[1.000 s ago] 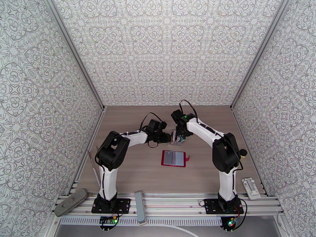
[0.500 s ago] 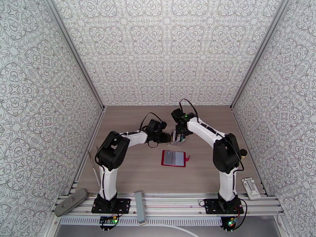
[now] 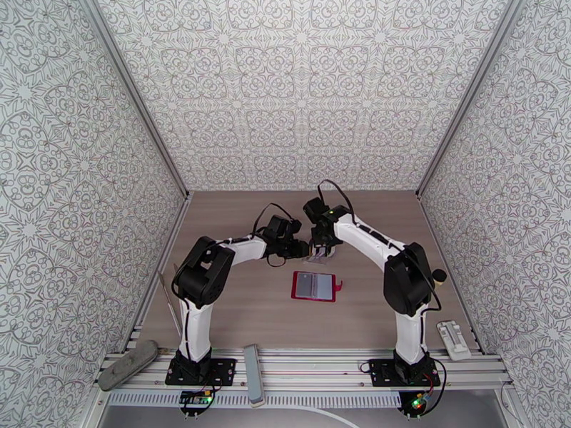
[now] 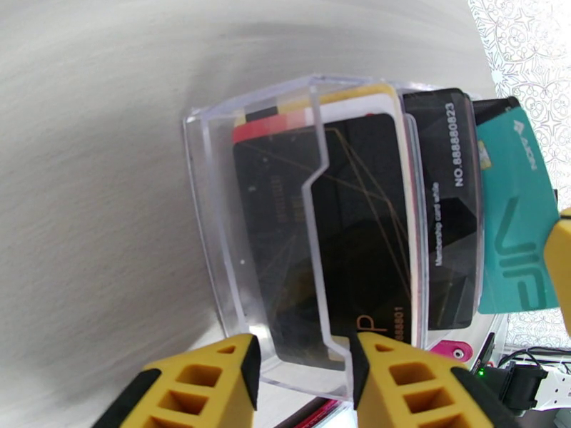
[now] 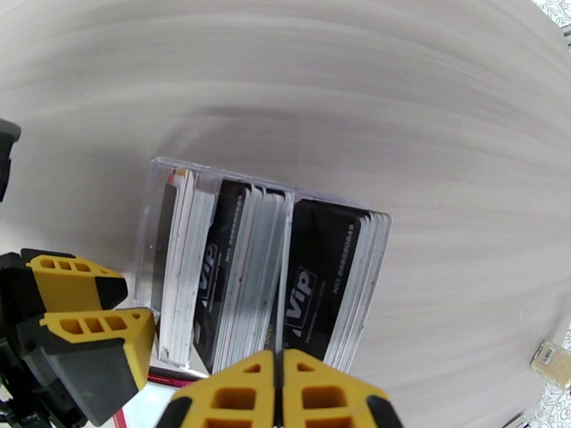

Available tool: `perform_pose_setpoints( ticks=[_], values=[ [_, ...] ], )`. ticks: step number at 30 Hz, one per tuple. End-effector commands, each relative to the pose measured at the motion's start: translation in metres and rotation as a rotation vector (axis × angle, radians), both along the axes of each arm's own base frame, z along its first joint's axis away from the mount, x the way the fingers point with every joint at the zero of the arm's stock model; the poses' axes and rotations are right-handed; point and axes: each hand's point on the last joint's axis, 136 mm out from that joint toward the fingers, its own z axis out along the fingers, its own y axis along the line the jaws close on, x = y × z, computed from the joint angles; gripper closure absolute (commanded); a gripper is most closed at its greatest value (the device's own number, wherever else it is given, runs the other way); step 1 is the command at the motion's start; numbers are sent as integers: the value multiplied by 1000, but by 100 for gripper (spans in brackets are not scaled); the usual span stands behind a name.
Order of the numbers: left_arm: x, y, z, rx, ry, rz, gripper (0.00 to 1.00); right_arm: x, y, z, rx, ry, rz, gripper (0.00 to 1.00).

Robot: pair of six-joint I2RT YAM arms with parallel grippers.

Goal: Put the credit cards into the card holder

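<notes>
The red card holder [image 3: 314, 286] lies open on the table, pale inside up. Just behind it stands a clear plastic card box [image 3: 319, 255] [image 4: 214, 230] [image 5: 153, 208] packed with upright credit cards, mostly black [image 4: 357, 230] [image 5: 325, 279]. My left gripper [image 3: 307, 247] [image 4: 300, 365] is open at the box's left end. A teal card [image 4: 514, 237] sticks out past the others. My right gripper [image 3: 323, 250] [image 5: 280, 383] is over the box, its fingers pressed together on that teal card's edge; one of its fingers [image 4: 562, 265] touches the card.
A grey bar [image 3: 252, 374] and a grey pad [image 3: 128, 364] lie on the front rail. A white device [image 3: 454, 339] sits at the front right, and a thin rod [image 3: 170, 301] runs along the left wall. Patterned walls enclose the table.
The right arm's wrist has shifted slightly left over the card box. The left arm, the box and the card holder stay where they were.
</notes>
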Motion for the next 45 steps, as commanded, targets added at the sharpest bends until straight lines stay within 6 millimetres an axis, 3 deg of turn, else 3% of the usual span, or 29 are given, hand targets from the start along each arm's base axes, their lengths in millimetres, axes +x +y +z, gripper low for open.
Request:
perform_pose_setpoints(
  ticks=[1,6,12,22,28,32,37,45],
  values=[
    [0,13,-24,50,59,32,60,-2,4,-3,6,20,-11,93],
    [1,14,-24,49,59,34,60,-9,4,-3,17,31,-6,93],
    [1,13,-23,39,61,33,60,-9,-2,10,18,-4,-25,100],
    [-1,5,-10,-27,54,18,60,-11,-8,65,99,-122,-64,100],
    [-2,-1,6,-53,22,9,60,-25,-15,83,162,-164,-95,100],
    [-1,2,13,-31,-4,19,59,-40,-26,87,180,-174,-135,100],
    [1,9,16,6,-23,46,59,-59,-51,86,76,-191,-201,100],
    [-5,20,28,46,-43,69,59,-75,-64,75,7,-190,-240,100]
  ],
)
